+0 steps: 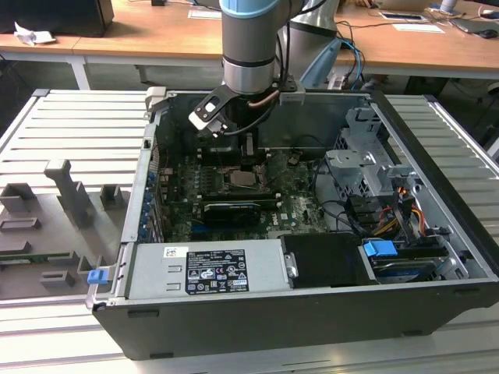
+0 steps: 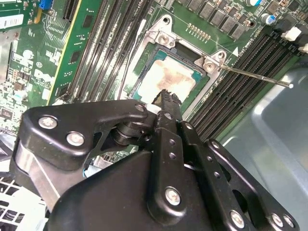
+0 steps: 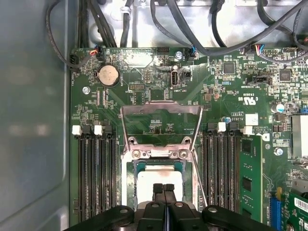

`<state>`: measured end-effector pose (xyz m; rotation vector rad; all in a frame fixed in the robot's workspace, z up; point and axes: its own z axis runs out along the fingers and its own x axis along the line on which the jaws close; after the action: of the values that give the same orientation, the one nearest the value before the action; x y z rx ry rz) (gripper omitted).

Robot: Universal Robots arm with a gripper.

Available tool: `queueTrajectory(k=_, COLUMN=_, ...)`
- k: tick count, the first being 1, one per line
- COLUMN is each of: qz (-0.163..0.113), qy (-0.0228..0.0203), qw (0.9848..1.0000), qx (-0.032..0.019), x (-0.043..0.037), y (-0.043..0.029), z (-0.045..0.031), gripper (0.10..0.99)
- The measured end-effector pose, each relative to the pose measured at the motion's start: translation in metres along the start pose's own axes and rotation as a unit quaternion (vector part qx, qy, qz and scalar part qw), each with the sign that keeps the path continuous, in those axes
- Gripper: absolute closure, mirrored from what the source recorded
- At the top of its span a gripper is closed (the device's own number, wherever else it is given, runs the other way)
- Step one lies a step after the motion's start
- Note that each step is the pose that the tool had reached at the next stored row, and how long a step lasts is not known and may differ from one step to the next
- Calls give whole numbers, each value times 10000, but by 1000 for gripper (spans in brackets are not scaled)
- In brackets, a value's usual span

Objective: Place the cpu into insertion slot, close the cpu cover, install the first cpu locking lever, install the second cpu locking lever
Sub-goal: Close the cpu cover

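Observation:
The cpu [image 2: 173, 77] lies in the insertion slot [image 2: 159, 54], its pale silver-beige face up with a brownish smear; it is also visible in the first wrist view [image 3: 156, 175]. The cpu cover [image 3: 161, 109] stands swung open behind the slot [image 3: 130, 178], hinged at its far edge. My gripper [image 2: 166, 95] is shut with nothing between its fingers, tips right over the chip's near edge [image 3: 163, 188]. In the exterior view the gripper [image 1: 248, 162] hangs just above the slot [image 1: 242, 181]. A thin locking lever [image 2: 255, 76] sticks out free beside the slot [image 3: 198, 179].
Black memory slots [image 3: 94, 178] flank the socket on both sides. A grey power supply box [image 1: 207, 269] sits at the case front, a long black card [image 1: 230, 210] just before the socket, a drive cage [image 1: 366, 167] on the exterior view's right. Cables [image 3: 192, 29] cross overhead.

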<state>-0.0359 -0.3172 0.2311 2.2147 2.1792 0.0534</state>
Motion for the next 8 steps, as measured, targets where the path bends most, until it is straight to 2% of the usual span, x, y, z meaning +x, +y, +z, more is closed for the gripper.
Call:
queueTrajectory(k=4, qz=0, qy=1, qw=10000, qx=-1, x=1, y=5, z=-100, gripper=980)
queueTrajectory(k=8, qz=-2, qy=2, qw=10000, qx=1, x=1, y=15, z=-123, gripper=980)
